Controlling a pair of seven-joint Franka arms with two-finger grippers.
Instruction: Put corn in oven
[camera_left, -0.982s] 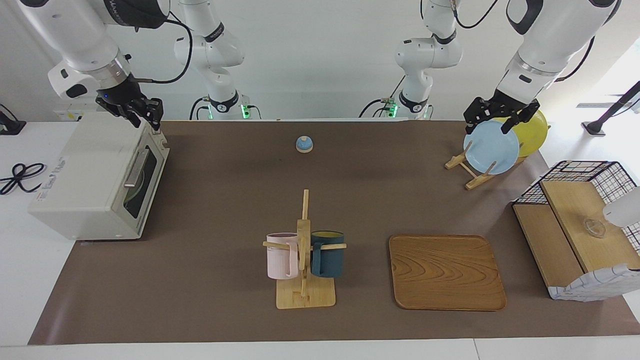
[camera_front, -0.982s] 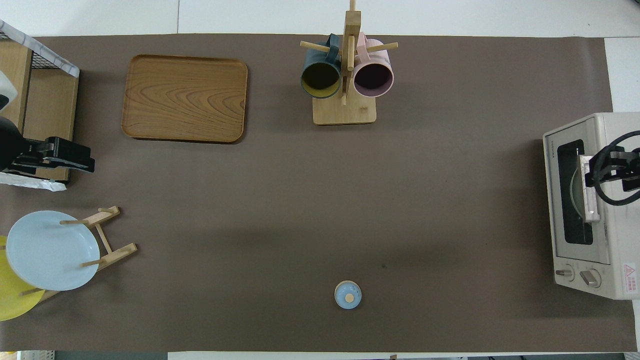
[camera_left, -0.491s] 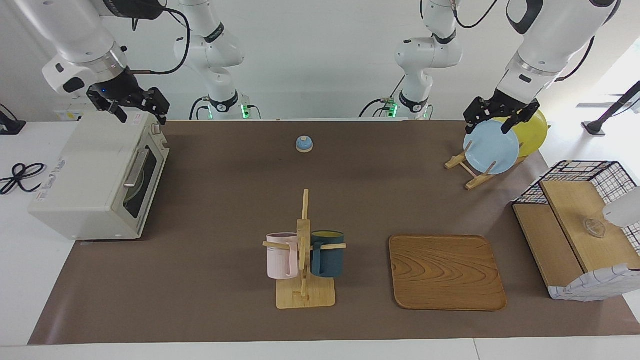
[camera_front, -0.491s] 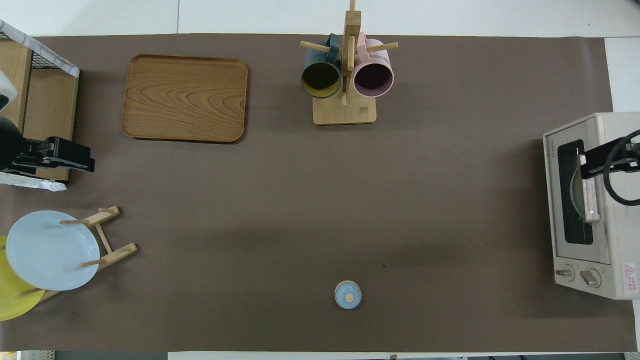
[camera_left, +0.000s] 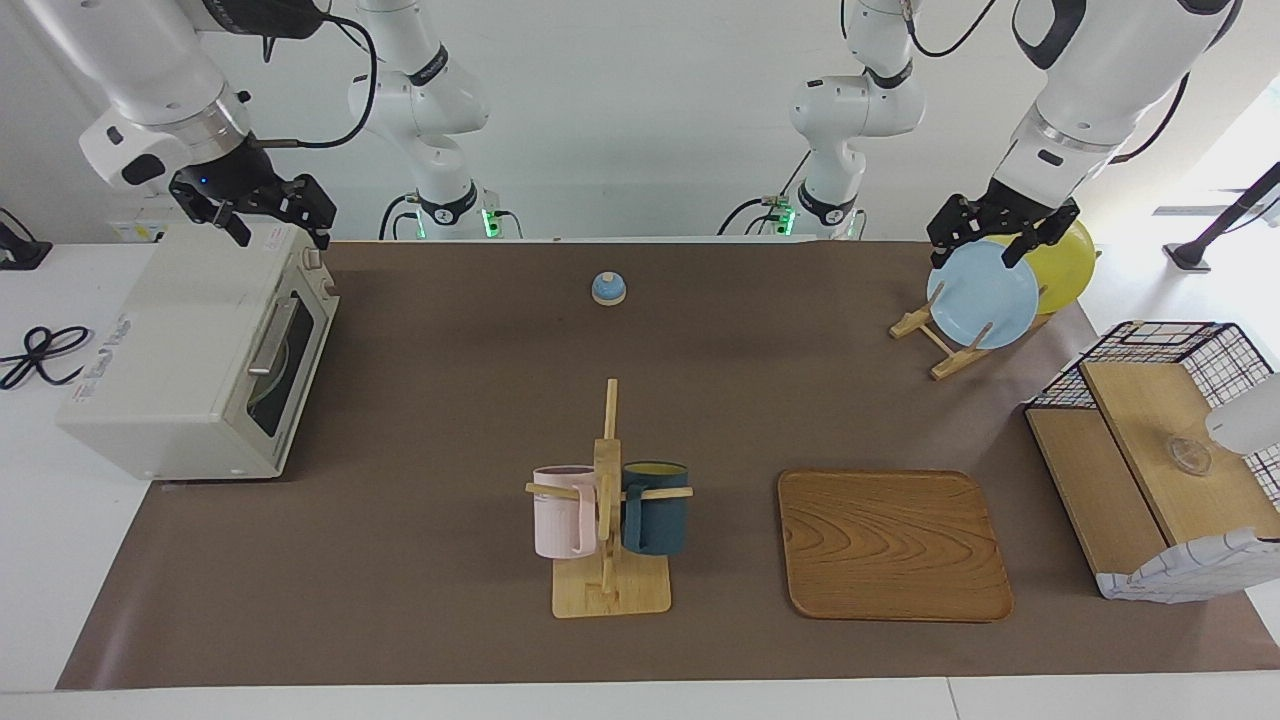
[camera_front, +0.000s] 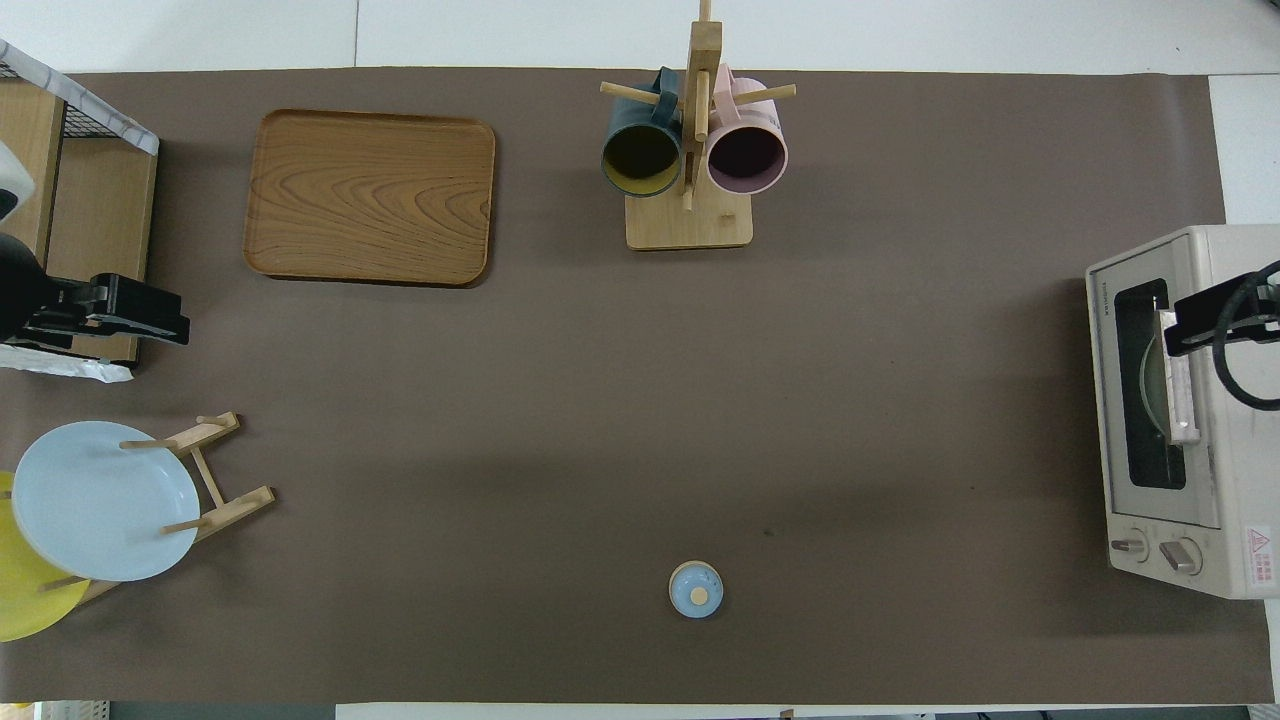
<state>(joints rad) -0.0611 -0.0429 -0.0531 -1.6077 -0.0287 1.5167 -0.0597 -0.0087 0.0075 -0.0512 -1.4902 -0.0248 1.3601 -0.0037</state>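
At the right arm's end of the tabletop, the oven is seen with its dark glass door shut, and the right end effector is held in the air over its top; its fingers are spread wide and nothing is held between them. The corn is not made out in either view. The left end effector is poised over the blue plate in the wooden rack, where that arm waits; its fingers are wide apart. A red-and-white warning label and small dark lettering on the oven's front are shown in the overhead view, but neither can be read. The oven's two knobs are shown in both views, while the gap between the right end effector and the oven's top is shown only in the facing view.
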